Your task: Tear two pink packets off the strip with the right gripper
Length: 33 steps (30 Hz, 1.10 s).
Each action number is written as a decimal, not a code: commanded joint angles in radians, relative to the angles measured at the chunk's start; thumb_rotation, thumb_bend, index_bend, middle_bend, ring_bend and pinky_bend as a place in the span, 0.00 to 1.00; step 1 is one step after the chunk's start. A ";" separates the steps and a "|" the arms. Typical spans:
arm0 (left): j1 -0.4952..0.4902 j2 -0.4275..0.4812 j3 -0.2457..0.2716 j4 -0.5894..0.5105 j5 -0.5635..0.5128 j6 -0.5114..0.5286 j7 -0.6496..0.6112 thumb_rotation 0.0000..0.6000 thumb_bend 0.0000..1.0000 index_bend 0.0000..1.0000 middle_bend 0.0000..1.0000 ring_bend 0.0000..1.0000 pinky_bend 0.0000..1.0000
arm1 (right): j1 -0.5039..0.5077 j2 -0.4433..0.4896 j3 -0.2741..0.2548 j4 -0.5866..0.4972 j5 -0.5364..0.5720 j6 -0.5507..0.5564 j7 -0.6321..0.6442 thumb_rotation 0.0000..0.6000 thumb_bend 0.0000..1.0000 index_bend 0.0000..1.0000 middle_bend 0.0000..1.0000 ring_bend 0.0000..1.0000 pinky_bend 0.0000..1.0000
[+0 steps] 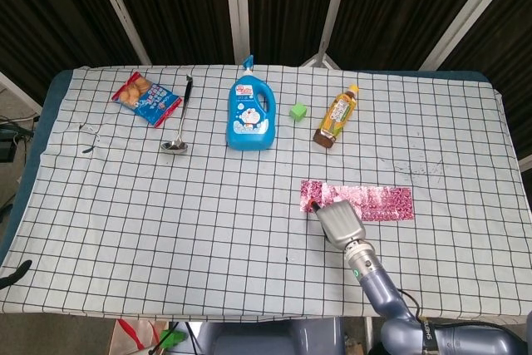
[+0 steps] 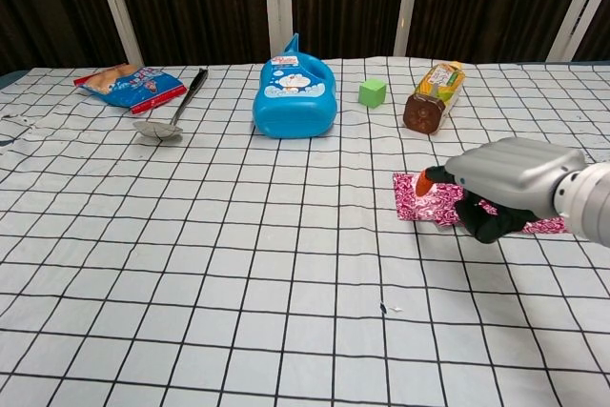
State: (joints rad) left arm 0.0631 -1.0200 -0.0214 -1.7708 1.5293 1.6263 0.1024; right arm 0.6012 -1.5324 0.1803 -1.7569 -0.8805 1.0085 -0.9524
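The pink packet strip (image 1: pixel 370 202) lies flat on the checked cloth, right of centre; its left end (image 2: pixel 416 199) shows in the chest view. My right hand (image 1: pixel 339 224) hangs over the strip's left part, back of the hand upward. In the chest view the right hand (image 2: pixel 505 178) has dark fingers (image 2: pixel 484 222) curled down onto the strip and an orange fingertip (image 2: pixel 423 178) pointing left. The hand hides the middle of the strip, and whether the fingers pinch a packet is not visible. My left hand's dark fingers show at the left edge of the head view.
At the back stand a blue detergent bottle (image 1: pixel 251 115), a green cube (image 1: pixel 298 110) and a lying tea bottle (image 1: pixel 336 117). A ladle (image 1: pixel 177 126) and a snack bag (image 1: pixel 146 98) lie far left. The table's front edge (image 1: pixel 274 318) is close behind the hand.
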 commanded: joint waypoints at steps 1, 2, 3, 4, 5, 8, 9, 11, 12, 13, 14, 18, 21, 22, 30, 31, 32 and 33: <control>0.000 0.000 -0.001 0.000 -0.003 -0.001 0.000 1.00 0.28 0.13 0.00 0.00 0.08 | 0.025 -0.025 0.001 0.022 0.036 0.014 -0.022 1.00 0.80 0.21 0.85 0.89 0.71; -0.001 0.000 -0.002 0.000 -0.005 -0.002 0.000 1.00 0.28 0.13 0.00 0.00 0.08 | 0.030 -0.030 0.001 0.028 0.042 0.018 -0.025 1.00 0.80 0.21 0.85 0.89 0.71; -0.001 0.000 -0.002 0.000 -0.007 -0.003 0.000 1.00 0.28 0.13 0.00 0.00 0.08 | 0.036 -0.035 0.001 0.034 0.048 0.020 -0.027 1.00 0.80 0.21 0.85 0.89 0.71; -0.002 0.000 -0.003 0.000 -0.008 -0.004 -0.001 1.00 0.28 0.13 0.00 0.00 0.08 | 0.041 -0.040 0.002 0.040 0.053 0.023 -0.028 1.00 0.81 0.21 0.85 0.89 0.71; -0.002 0.001 -0.004 0.000 -0.009 -0.004 -0.001 1.00 0.27 0.13 0.00 0.00 0.08 | 0.046 -0.044 0.003 0.045 0.059 0.025 -0.029 1.00 0.81 0.21 0.85 0.89 0.71; -0.001 0.002 -0.004 0.000 -0.011 -0.002 -0.004 1.00 0.27 0.13 0.00 0.00 0.08 | 0.064 -0.056 0.005 0.062 0.078 0.029 -0.029 1.00 0.81 0.21 0.85 0.89 0.71; 0.000 0.003 -0.004 0.000 -0.011 -0.001 -0.005 1.00 0.27 0.13 0.00 0.00 0.08 | 0.069 -0.058 0.004 0.066 0.082 0.030 -0.030 1.00 0.81 0.21 0.85 0.89 0.71; 0.001 0.003 -0.006 0.001 -0.013 0.002 -0.008 1.00 0.27 0.13 0.00 0.00 0.08 | 0.078 -0.063 0.001 0.076 0.092 0.030 -0.032 1.00 0.81 0.21 0.85 0.89 0.71; 0.002 0.004 -0.006 0.001 -0.014 0.003 -0.009 1.00 0.27 0.13 0.00 0.00 0.08 | 0.082 -0.066 0.000 0.081 0.098 0.030 -0.033 1.00 0.81 0.21 0.85 0.89 0.71; 0.002 0.004 -0.007 0.001 -0.016 0.003 -0.010 1.00 0.28 0.13 0.00 0.00 0.08 | 0.086 -0.068 -0.002 0.085 0.104 0.030 -0.033 1.00 0.81 0.21 0.85 0.89 0.71; 0.002 0.004 -0.007 0.001 -0.017 0.003 -0.011 1.00 0.27 0.13 0.00 0.00 0.08 | 0.089 -0.070 -0.003 0.090 0.111 0.030 -0.033 1.00 0.81 0.21 0.85 0.89 0.71; 0.001 0.005 -0.008 0.002 -0.018 0.002 -0.011 1.00 0.28 0.13 0.00 0.00 0.08 | 0.099 -0.073 -0.015 0.103 0.129 0.032 -0.029 1.00 0.81 0.21 0.85 0.89 0.71; 0.001 0.004 -0.008 0.001 -0.019 0.000 -0.010 1.00 0.28 0.13 0.00 0.00 0.08 | 0.104 -0.072 -0.025 0.108 0.135 0.032 -0.024 1.00 0.81 0.21 0.85 0.89 0.71; 0.000 0.005 -0.007 0.001 -0.019 0.000 -0.009 1.00 0.28 0.13 0.00 0.00 0.08 | 0.105 -0.073 -0.027 0.110 0.136 0.033 -0.021 1.00 0.81 0.21 0.85 0.89 0.71; 0.002 0.004 -0.007 0.000 -0.019 0.002 -0.007 1.00 0.28 0.13 0.00 0.00 0.08 | 0.120 -0.075 -0.043 0.116 0.150 0.040 -0.011 1.00 0.81 0.21 0.85 0.89 0.71; 0.002 0.004 -0.007 0.000 -0.019 0.002 -0.008 1.00 0.28 0.13 0.00 0.00 0.08 | 0.123 -0.076 -0.045 0.116 0.153 0.040 -0.010 1.00 0.81 0.21 0.85 0.89 0.71; 0.001 0.005 -0.007 0.000 -0.019 0.001 -0.008 1.00 0.28 0.13 0.00 0.00 0.08 | 0.125 -0.077 -0.047 0.116 0.154 0.041 -0.011 1.00 0.81 0.21 0.85 0.89 0.71; 0.001 0.005 -0.007 0.000 -0.019 0.001 -0.008 1.00 0.28 0.13 0.00 0.00 0.08 | 0.126 -0.077 -0.048 0.115 0.155 0.042 -0.012 1.00 0.81 0.21 0.85 0.89 0.71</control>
State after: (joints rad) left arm 0.0645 -1.0153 -0.0287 -1.7709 1.5103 1.6276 0.0943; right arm 0.7274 -1.6096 0.1326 -1.6414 -0.7256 1.0499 -0.9637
